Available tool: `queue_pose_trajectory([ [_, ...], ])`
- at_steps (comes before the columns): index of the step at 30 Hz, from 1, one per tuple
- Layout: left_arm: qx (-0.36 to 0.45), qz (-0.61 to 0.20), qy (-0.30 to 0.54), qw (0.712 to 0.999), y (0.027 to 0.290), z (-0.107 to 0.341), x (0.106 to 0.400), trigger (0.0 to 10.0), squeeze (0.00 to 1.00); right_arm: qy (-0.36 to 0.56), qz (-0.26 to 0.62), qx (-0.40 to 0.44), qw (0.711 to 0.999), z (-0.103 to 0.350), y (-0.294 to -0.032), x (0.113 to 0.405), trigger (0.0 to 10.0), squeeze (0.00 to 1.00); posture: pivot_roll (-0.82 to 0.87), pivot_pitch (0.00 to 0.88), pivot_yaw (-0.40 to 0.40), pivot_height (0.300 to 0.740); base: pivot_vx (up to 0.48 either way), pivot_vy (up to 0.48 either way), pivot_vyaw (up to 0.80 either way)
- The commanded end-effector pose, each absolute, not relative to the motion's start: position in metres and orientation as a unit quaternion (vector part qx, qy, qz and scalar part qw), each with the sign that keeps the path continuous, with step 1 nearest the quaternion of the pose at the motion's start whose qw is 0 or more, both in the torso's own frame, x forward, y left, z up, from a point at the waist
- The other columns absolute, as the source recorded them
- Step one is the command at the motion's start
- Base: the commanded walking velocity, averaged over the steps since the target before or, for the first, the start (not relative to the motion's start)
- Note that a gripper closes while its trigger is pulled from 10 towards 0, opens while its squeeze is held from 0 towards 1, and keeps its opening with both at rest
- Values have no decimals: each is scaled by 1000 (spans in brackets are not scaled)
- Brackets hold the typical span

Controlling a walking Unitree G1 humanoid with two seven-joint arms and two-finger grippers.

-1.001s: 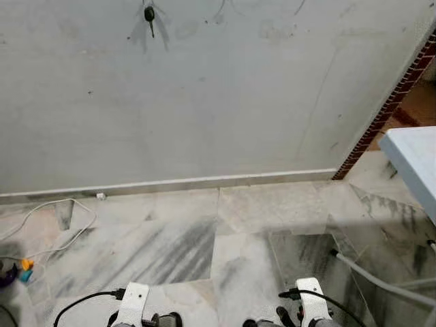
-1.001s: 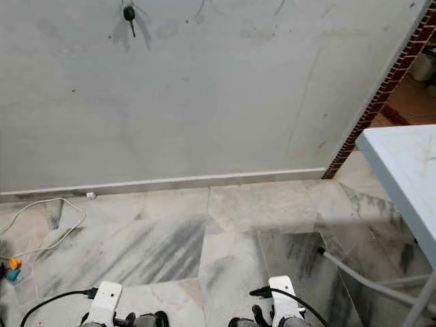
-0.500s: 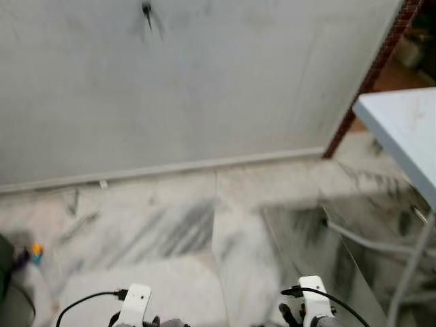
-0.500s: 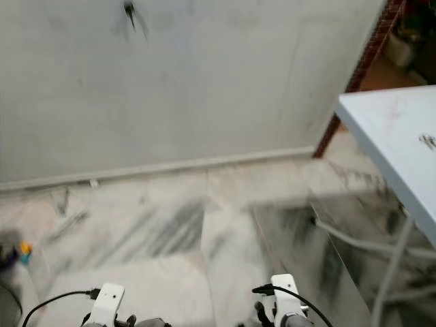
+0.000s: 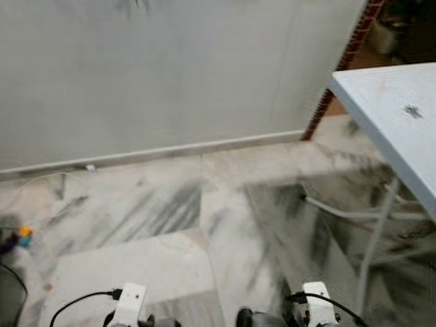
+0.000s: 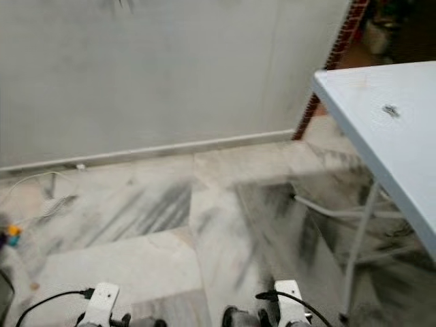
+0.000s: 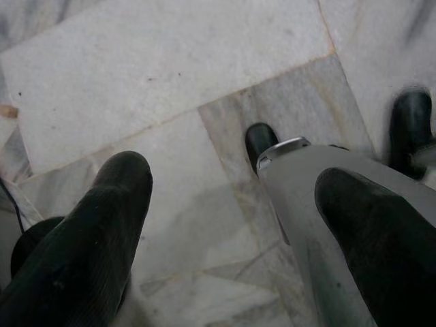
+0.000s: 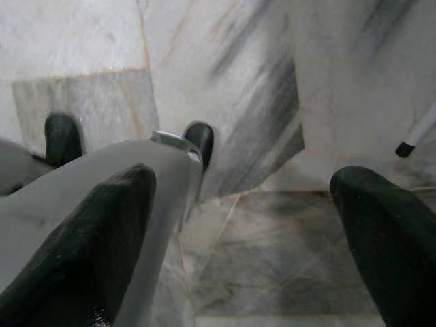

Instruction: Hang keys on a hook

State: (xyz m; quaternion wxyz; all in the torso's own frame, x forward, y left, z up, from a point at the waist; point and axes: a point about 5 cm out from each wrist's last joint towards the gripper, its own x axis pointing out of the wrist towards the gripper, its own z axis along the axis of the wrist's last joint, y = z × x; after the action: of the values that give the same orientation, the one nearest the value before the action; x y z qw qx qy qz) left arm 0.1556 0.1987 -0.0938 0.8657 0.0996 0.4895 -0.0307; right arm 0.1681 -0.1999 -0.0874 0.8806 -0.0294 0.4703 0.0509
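A small dark bunch, likely the keys (image 5: 413, 110), lies on the white table (image 5: 381, 88) at the right. On the grey wall, at the picture's top edge, a dark blurred thing (image 5: 135, 5) hangs. Both arms hang low at my sides, their white wrists at the bottom of the eye views. In the left wrist view my left gripper (image 7: 235, 184) is open over the marble floor, with nothing between its fingers. My right gripper (image 8: 245, 180) is open too, also holding nothing. The eye views are blurred.
The table's thin white legs (image 5: 371, 238) and a white pipe (image 5: 340, 208) stand over the floor at the right. A brick pillar (image 5: 340, 68) ends the wall. A white cable (image 5: 41, 180) and small coloured items (image 5: 24, 235) lie at the left.
The camera has swung right: the wall's dark hanging thing slid to the top edge, and the white table with the small dark bunch came further into view. The arms stay down.
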Motion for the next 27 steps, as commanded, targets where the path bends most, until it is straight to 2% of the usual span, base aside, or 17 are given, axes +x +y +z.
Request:
queue_pose_trajectory([
  [1, 87, -42, 535, 839, 191, -106, 125, 10000, 0, 479, 48, -25, 876, -89, -203, 163, 10000, 0, -14, 245, -42, 740, 0, 0, 0],
  [10, 88, -41, 543, 834, 193, -109, 115, 10000, 0, 473, 63, -51, 878, -87, -206, 165, 10000, 0, -16, 253, -48, 740, 0, 0, 0],
  [20, 91, -40, 531, 842, 196, -105, 127, 10000, 0, 462, 83, -47, 882, -86, -194, 172, 10000, 0, -16, 246, -37, 740, 0, 0, 774],
  [27, 92, -46, 529, 843, 192, -105, 129, 10000, 0, 464, 84, -47, 881, -87, -197, 168, 10000, 0, -20, 266, -44, 740, 0, 0, 800],
])
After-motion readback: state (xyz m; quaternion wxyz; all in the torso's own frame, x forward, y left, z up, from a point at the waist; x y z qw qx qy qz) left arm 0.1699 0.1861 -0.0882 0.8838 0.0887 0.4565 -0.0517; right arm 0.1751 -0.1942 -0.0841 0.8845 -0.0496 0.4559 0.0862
